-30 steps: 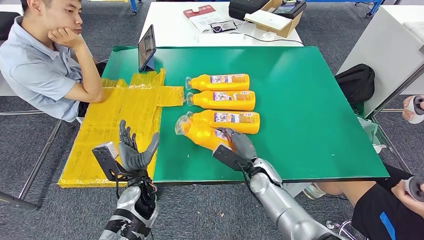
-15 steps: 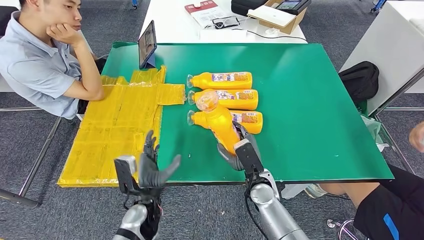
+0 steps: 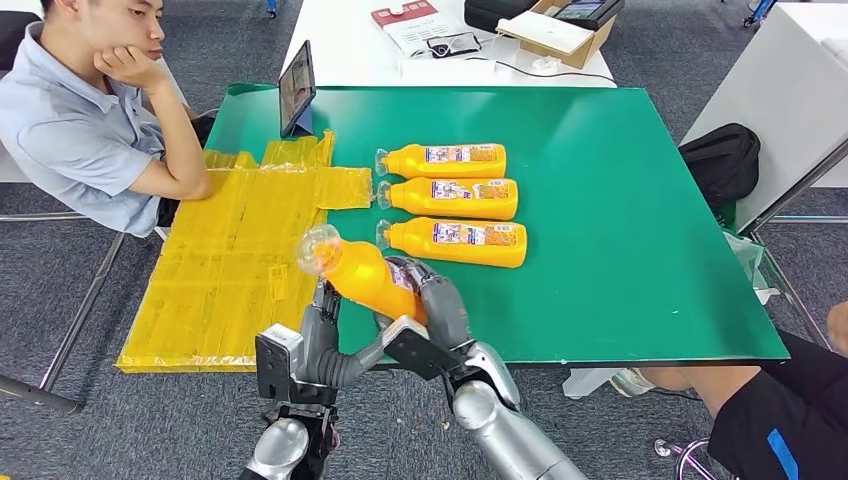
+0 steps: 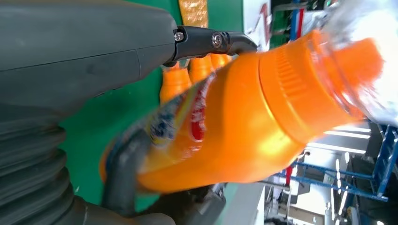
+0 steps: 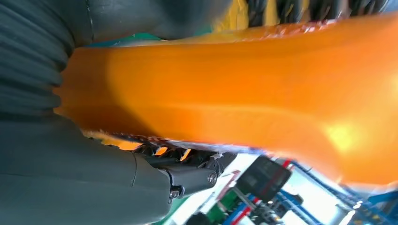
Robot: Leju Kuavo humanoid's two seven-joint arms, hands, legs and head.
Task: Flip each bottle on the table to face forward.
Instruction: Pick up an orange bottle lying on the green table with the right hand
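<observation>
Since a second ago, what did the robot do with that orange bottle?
The right robot hand lifted the fourth bottle off the green table and swung it toward the left robot hand, which moved sideways to meet it. The three bottles in the row stayed put.

- A lab or office workspace is suggested by grey carpet tiles [image 3: 620, 50] underfoot.
- A green-covered tabletop [image 3: 620, 220] is set up, with a white desk [image 3: 340, 50] beyond carrying a cardboard box [image 3: 560, 35] and papers [image 3: 410, 22].
- A tablet [image 3: 295, 88] is propped at the far left.
</observation>
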